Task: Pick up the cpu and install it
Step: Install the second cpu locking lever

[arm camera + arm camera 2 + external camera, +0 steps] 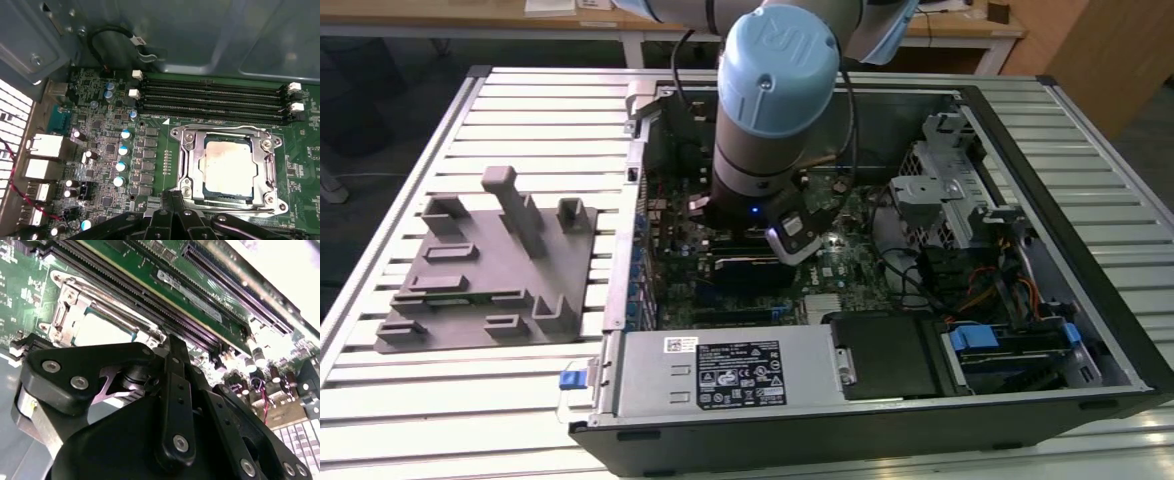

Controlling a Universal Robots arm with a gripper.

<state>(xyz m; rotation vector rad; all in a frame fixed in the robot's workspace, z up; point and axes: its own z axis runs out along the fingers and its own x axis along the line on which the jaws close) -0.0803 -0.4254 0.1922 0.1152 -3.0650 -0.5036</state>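
Currently we see the arm (pixel 774 110) reaching down into the open computer case (pixel 1067 300), which lies on the slatted tabletop (pixel 520 110) at the centre and right of the exterior view. The tool (pixel 798 243) sits low over the green motherboard (pixel 854 260) in the middle of that frame.

In the first wrist view the cpu (pixel 226 167), pale silver top up, lies flat inside the metal socket frame (pixel 182 165) at lower right of centre. The black linkage of the tool (pixel 175 220) shows along the bottom edge, just beside the socket's near rim. We cannot tell whether it touches the frame. The tool is not holding the cpu; it is fully shut.

In the second wrist view the cpu (pixel 100 327) and its socket frame (pixel 67 302) appear at upper left, just past the tool's black body (pixel 150 415).

The memory slots (pixel 215 97) run along beside the socket. A grey plastic fixture (pixel 487 270) with upright posts rests on the tabletop at the exterior view's left, well apart from the case.
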